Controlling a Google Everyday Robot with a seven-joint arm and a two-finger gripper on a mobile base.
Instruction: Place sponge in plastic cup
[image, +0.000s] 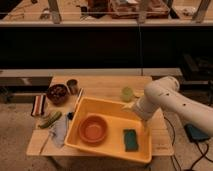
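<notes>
A green sponge (131, 139) lies flat in the front right of a yellow tub (107, 105) on the wooden table. A pale green plastic cup (127, 93) stands upright on the table just behind the tub's far right corner. My white arm reaches in from the right. Its gripper (144, 123) hangs over the tub's right side, above and slightly right of the sponge, and in front of the cup. It holds nothing that I can see.
An orange bowl (93, 128) sits in the tub left of the sponge. On the table's left are a dark bowl (57, 93), a metal cup (72, 86), a striped item (38, 105), a green vegetable (50, 119) and a grey cloth (60, 132).
</notes>
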